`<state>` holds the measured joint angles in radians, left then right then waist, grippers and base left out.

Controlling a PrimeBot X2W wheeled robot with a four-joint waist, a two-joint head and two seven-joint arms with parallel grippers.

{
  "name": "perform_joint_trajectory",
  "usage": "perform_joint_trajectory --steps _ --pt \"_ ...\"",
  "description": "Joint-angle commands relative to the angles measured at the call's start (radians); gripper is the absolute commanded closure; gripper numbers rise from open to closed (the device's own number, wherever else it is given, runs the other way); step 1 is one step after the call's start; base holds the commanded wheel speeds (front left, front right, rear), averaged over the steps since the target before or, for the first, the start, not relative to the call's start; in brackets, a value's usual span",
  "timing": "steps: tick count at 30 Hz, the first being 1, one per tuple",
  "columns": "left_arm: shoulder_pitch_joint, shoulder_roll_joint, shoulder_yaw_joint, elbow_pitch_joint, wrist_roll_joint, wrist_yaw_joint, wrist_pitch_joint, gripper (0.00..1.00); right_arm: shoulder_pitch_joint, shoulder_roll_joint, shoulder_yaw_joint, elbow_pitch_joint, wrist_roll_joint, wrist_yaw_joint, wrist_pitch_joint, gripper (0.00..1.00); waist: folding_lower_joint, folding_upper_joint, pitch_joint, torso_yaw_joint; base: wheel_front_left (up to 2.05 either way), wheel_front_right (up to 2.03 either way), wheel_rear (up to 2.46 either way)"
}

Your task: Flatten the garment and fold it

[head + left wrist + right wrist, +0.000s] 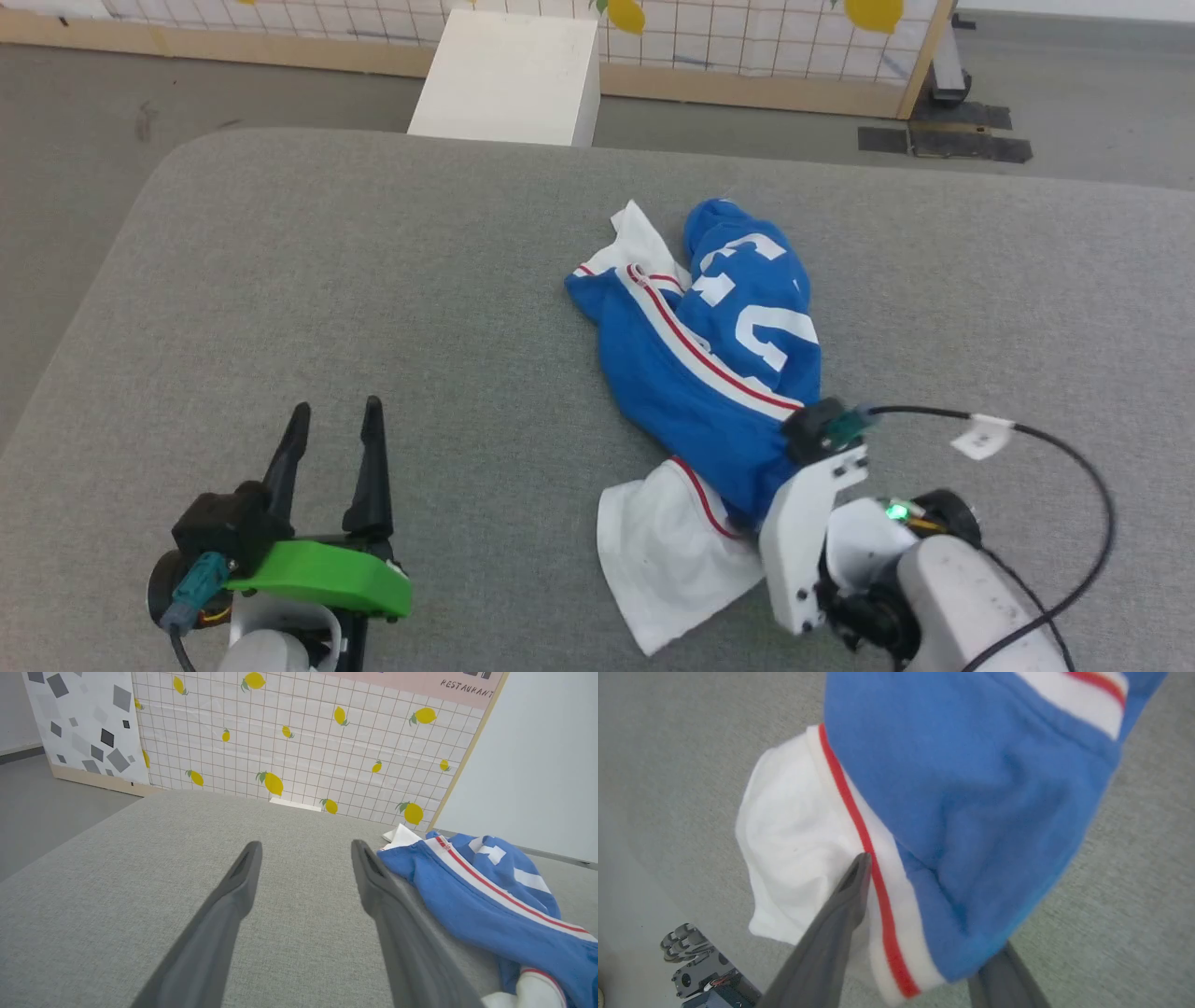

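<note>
The garment point(709, 373) is a blue jersey with white lettering, red-and-white striped trim and white sleeves, lying crumpled right of centre on the grey padded table point(373, 280). My right gripper point(920, 882) straddles its near fold where the white sleeve point(794, 849) meets the blue cloth point(971, 788). Its jaws stand apart: one finger point(845, 896) rests over the sleeve's red seam, and the other finger's tip is hidden under the blue cloth. My left gripper point(336, 408) hovers open over bare table at the lower left, well left of the garment point(467, 896), nothing between its fingers point(243, 877).
A white box point(509, 79) stands on the floor beyond the table's far edge, before a lemon-patterned panel point(280, 742). A black cable point(1074, 448) loops off my right arm point(934, 579). Bare table lies left of the garment. Part of the robot's base point(700, 970) shows below the table's near edge.
</note>
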<state>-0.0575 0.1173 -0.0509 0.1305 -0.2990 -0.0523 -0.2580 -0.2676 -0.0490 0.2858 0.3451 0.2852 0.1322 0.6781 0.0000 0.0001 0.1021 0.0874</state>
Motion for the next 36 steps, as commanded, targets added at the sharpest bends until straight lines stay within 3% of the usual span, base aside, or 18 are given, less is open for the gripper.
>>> perform_joint_trajectory --steps 1,5,10,13,16,24,25,26,32,36 --pt "-0.017 -0.010 0.013 0.003 0.011 -0.009 -0.004 0.00 -0.010 -0.001 -0.024 -0.015 0.001 -0.002 -0.029 1.00 0.0000 -0.0001 0.004 -0.001 0.00 0.00 0.00" --pt "-0.012 -0.022 0.037 0.008 0.023 -0.023 -0.004 0.00 -0.023 -0.020 -0.146 -0.067 -0.054 -0.002 -0.065 1.00 0.0000 -0.0001 -0.002 -0.019 0.00 0.00 0.00" --pt "-0.021 -0.037 0.043 0.019 0.032 -0.040 -0.004 0.00 -0.040 -0.133 -0.385 -0.145 -0.173 -0.002 -0.099 1.00 0.0000 -0.0001 -0.002 -0.028 0.00 0.00 0.00" --pt "-0.027 -0.042 0.045 0.031 0.035 -0.048 -0.004 0.00 -0.027 -0.183 -0.474 -0.166 -0.257 -0.002 -0.130 1.00 0.0000 -0.0001 0.002 -0.030 0.00 0.00 0.00" --pt "-0.028 -0.046 0.048 0.047 0.035 -0.054 -0.004 0.00 0.021 -0.186 -0.487 -0.162 -0.289 -0.002 -0.152 1.00 0.0000 -0.0001 0.003 -0.031 0.00 0.00 0.00" --pt "-0.001 -0.056 0.064 0.075 0.033 -0.060 -0.004 0.00 0.196 -0.081 -0.431 -0.093 -0.219 -0.002 -0.110 0.98 0.0000 -0.0001 -0.014 -0.052 0.00 0.00 0.00" --pt "0.001 -0.057 0.064 0.078 0.032 -0.060 -0.004 0.00 0.207 -0.074 -0.432 -0.091 -0.210 -0.002 -0.113 0.58 0.0000 -0.0001 -0.016 -0.055 0.00 0.00 0.00" --pt "0.002 -0.058 0.062 0.081 0.031 -0.060 -0.004 0.00 0.216 -0.065 -0.441 -0.092 -0.199 -0.002 -0.122 0.00 0.0000 -0.0001 -0.021 -0.059 0.00 0.00 0.00" --pt "-0.012 -0.064 0.033 0.109 -0.015 -0.064 0.003 0.00 0.236 -0.023 -0.564 -0.192 -0.126 -0.002 -0.224 0.00 0.0000 -0.0001 -0.043 -0.080 0.00 0.00 0.00" --pt "-0.079 -0.066 -0.042 0.099 -0.061 -0.064 0.087 0.00 0.245 -0.007 -0.661 -0.288 -0.101 -0.002 -0.257 0.00 0.0000 -0.0001 -0.044 -0.096 0.00 0.00 0.00"
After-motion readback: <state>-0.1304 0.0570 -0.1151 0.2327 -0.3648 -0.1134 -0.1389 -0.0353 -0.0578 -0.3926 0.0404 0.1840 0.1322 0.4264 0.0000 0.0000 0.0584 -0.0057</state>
